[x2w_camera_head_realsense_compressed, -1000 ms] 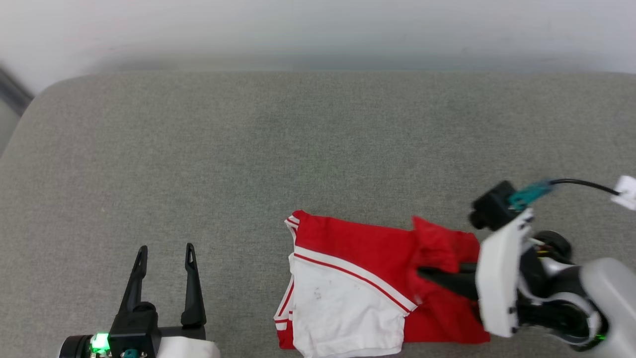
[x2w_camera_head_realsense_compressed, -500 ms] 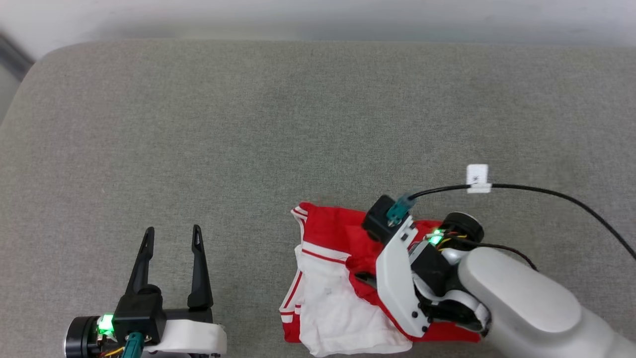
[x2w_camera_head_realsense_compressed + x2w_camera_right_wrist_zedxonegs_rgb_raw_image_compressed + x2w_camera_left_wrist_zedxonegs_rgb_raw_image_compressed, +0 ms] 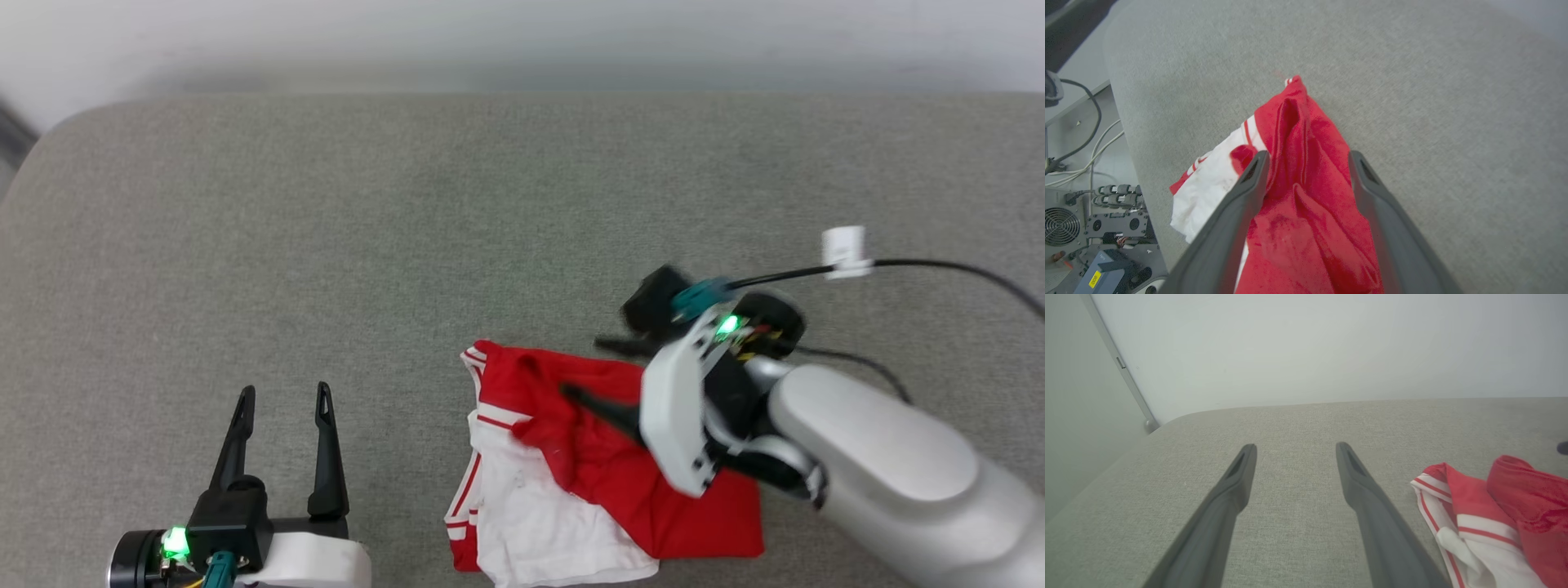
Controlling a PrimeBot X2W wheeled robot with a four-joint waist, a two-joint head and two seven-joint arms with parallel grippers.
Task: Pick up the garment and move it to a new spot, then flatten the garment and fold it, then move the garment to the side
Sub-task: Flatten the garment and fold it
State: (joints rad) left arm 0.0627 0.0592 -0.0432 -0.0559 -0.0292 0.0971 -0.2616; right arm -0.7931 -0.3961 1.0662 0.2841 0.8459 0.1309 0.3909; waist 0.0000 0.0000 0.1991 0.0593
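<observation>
Red-white garment (image 3: 620,490) | long axis seemingly left-right, sleeve (image 3: 539,523) leftward | left, right jaws spread

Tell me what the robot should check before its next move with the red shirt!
1. Right hand open: ok, fingers apart, red cloth lying between them.
2. Left hand open and off the shirt: ok.
3. Shirt flat: not ok, the red part is bunched over the white sleeve.
4. Shirt fully on the gray cushion: cannot tell, its near end lies at the cushion's edge.
5. Cable away from the shirt: ok.
</observation>
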